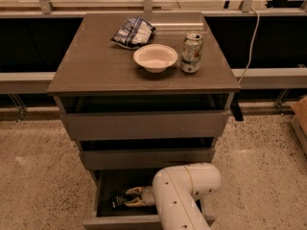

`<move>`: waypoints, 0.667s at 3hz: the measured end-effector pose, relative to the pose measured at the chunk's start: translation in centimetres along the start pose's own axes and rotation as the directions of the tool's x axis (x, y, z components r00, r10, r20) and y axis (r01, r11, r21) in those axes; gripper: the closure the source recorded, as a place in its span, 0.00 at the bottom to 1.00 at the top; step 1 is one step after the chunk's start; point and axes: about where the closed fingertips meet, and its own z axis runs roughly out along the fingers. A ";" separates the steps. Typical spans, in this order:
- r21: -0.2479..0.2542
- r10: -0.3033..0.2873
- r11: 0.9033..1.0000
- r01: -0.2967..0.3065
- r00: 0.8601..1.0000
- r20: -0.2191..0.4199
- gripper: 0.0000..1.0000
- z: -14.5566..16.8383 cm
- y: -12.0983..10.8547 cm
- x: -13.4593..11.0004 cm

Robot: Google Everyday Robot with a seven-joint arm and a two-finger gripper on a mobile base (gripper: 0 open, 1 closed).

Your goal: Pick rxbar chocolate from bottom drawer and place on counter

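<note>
The gripper (128, 198) is sitting down inside the bottom drawer (120, 222), pointing left. Its two fingers (135, 191) are closed. The rxbar (116, 201) is in the drawer's left part, right at the fingertips. Touching or not, honestly can't tell in that shadow. The big white arm (187, 190) is blocking the drawer's right half, and the frame edge is cutting off the drawer front. A chip bag (133, 31), bowl (155, 57) and can (192, 52) are sitting up on the counter (96, 61).
</note>
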 end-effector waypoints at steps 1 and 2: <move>-0.012 -0.028 1.000 0.028 0.998 0.057 1.00 0.0 -0.2 -2.5; 0.002 -0.058 0.998 0.058 0.994 0.088 1.00 -1.0 -0.2 -5.2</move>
